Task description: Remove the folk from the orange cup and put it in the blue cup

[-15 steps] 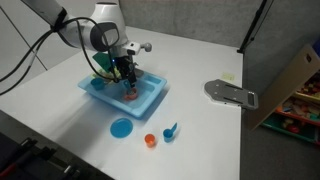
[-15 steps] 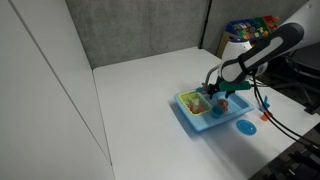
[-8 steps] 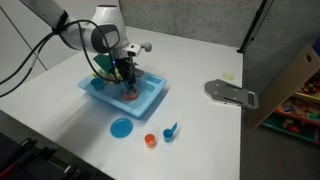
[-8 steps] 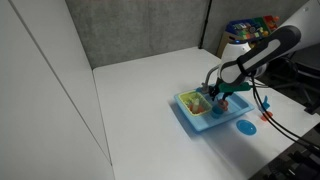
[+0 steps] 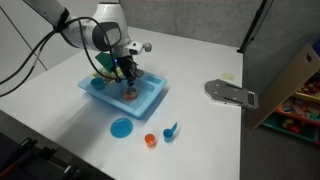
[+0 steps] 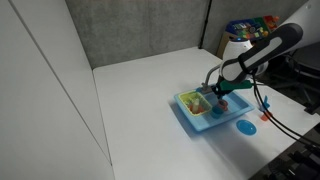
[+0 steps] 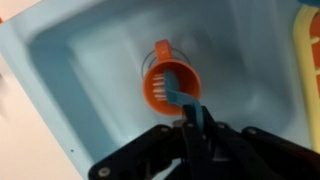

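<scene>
In the wrist view the orange cup (image 7: 160,78) stands on the floor of the blue toy sink (image 7: 90,60). The folk (image 7: 176,92), thin and light blue, rests in the cup with its prongs inside the rim. My gripper (image 7: 193,120) is shut on the folk's handle just above the cup. In both exterior views the gripper (image 5: 126,82) (image 6: 221,96) hangs low inside the sink (image 5: 152,102) (image 6: 192,117), over the orange cup (image 5: 129,95). I can make out the blue cup in both exterior views.
On the white table in front of the sink lie a flat blue plate (image 5: 121,127), a smaller orange cup (image 5: 150,140) and a blue scoop-like piece (image 5: 171,130). A grey flat object (image 5: 232,93) and a cardboard box (image 5: 292,80) stand to one side.
The jaws have gone from open to shut on the folk's handle. The arm has barely moved and the cup stays in place.
</scene>
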